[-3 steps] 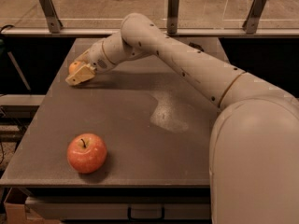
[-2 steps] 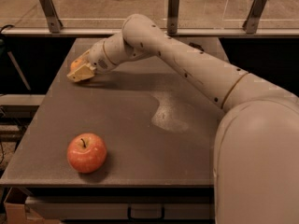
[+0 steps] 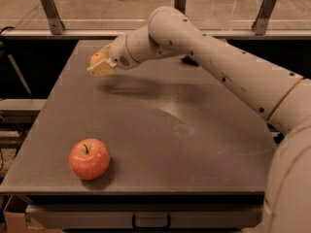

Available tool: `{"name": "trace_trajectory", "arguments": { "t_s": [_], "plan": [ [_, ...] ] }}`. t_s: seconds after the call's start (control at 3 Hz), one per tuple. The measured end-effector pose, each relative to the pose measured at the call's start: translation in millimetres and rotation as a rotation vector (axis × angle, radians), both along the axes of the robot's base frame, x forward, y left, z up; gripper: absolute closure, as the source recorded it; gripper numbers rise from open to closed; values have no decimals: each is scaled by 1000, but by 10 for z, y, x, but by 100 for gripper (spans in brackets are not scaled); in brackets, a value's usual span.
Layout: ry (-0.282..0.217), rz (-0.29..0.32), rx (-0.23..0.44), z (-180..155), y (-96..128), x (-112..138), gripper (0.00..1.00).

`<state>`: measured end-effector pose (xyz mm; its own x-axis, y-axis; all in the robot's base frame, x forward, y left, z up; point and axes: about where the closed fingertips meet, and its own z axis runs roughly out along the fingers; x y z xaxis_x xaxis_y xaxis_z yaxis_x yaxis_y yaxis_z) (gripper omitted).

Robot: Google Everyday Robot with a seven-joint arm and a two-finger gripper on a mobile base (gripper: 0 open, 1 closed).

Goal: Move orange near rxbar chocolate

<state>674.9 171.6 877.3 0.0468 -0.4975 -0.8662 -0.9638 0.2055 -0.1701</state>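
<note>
Orange (image 3: 96,58) sits gripped in the end effector (image 3: 101,68), above the table (image 3: 170,140).

Setting: robotics lab or test area. Evidence:
- plain grey work surface (image 3: 194,144) with a drawer handle (image 3: 150,222) beneath
- barrier on metal posts (image 3: 50,8) behind it
- bare floor (image 3: 121,4) with marked lines
- white robot arm (image 3: 218,57), its claw (image 3: 101,66) raised over the surface's far left, clasping an orange (image 3: 96,58)

Tan end effector (image 3: 100,67) holds orange (image 3: 96,58) over far-left grey table (image 3: 194,144); apple (image 3: 89,158) red.
</note>
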Motion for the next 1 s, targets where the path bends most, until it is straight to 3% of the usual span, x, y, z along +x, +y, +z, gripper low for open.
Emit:
{"name": "trace_trajectory", "arguments": {
  "t_s": [0.33,0.67,1.0],
  "plan": [
    [-87,-145,-17,314,-896,-81,100],
    [-91,-215,-22,333,-1359,-58,100],
    [-90,-213,-21,331,-1350,-59,100]
  ]
}}
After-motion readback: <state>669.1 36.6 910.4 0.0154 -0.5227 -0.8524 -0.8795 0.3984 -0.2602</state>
